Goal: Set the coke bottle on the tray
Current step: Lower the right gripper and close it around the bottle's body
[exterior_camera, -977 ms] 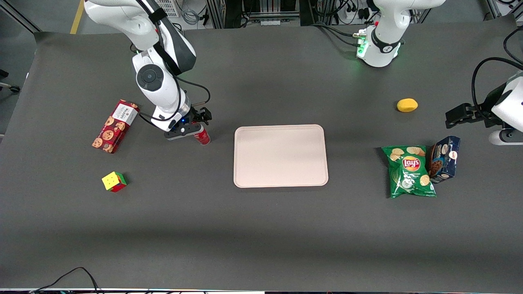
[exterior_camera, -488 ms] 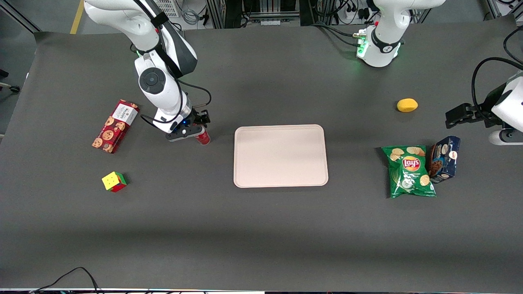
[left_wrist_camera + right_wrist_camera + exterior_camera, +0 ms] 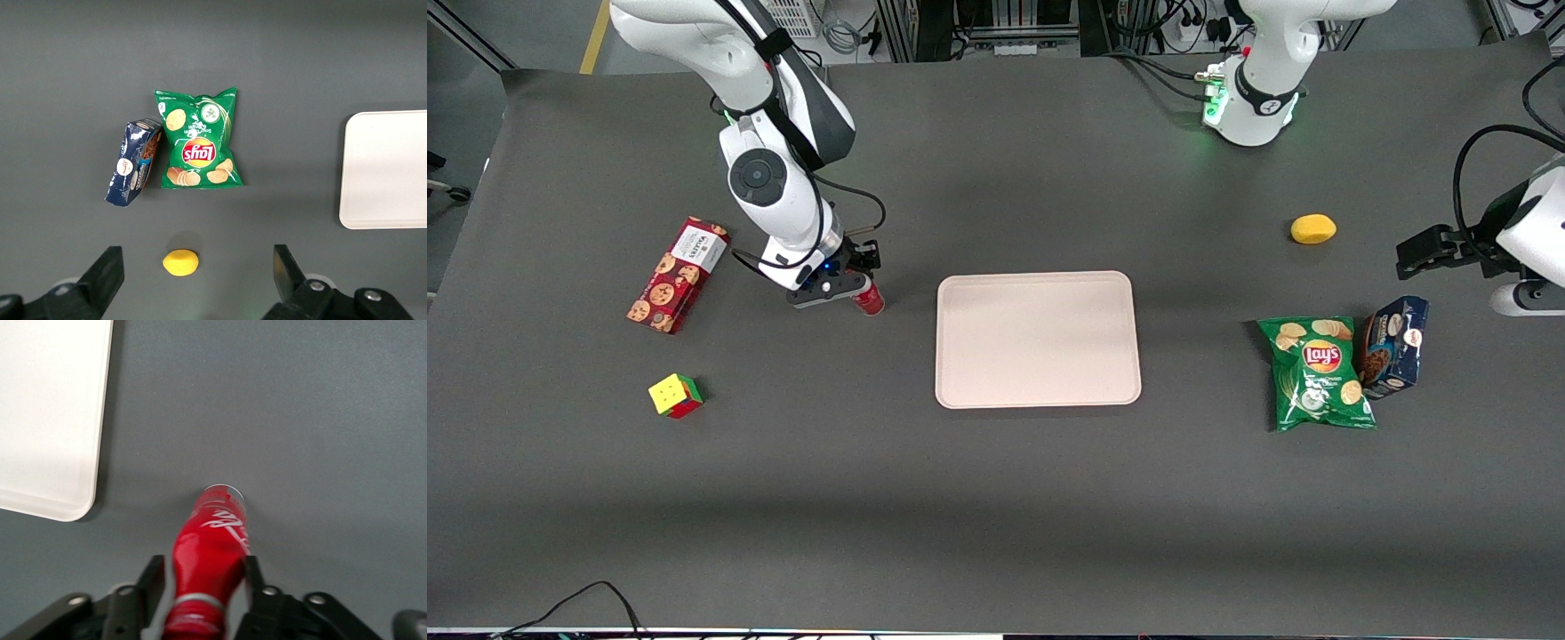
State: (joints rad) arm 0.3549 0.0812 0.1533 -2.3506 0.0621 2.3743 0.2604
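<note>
The coke bottle (image 3: 867, 299), small and all red with white lettering, stands on the dark table beside the tray, toward the working arm's end. In the right wrist view the bottle (image 3: 212, 553) sits between the fingers (image 3: 152, 577), which are closing in on its upper body below the neck. My right gripper (image 3: 852, 286) is directly over it, not yet shut on the bottle. The tray (image 3: 1038, 339) is large, flat and pale pinkish-beige, with nothing on it, and lies at the table's middle. Its rounded corner shows in the right wrist view (image 3: 53, 420), and its edge in the left wrist view (image 3: 387, 170).
A long red cookie box (image 3: 678, 275) and a colour cube (image 3: 675, 395) lie toward the working arm's end. A green Lay's bag (image 3: 1319, 372), a blue cookie box (image 3: 1394, 345) and a yellow lemon (image 3: 1312, 228) lie toward the parked arm's end.
The right arm shifted slightly and settled over the bottle. The bottle stays at the same spot on the table.
</note>
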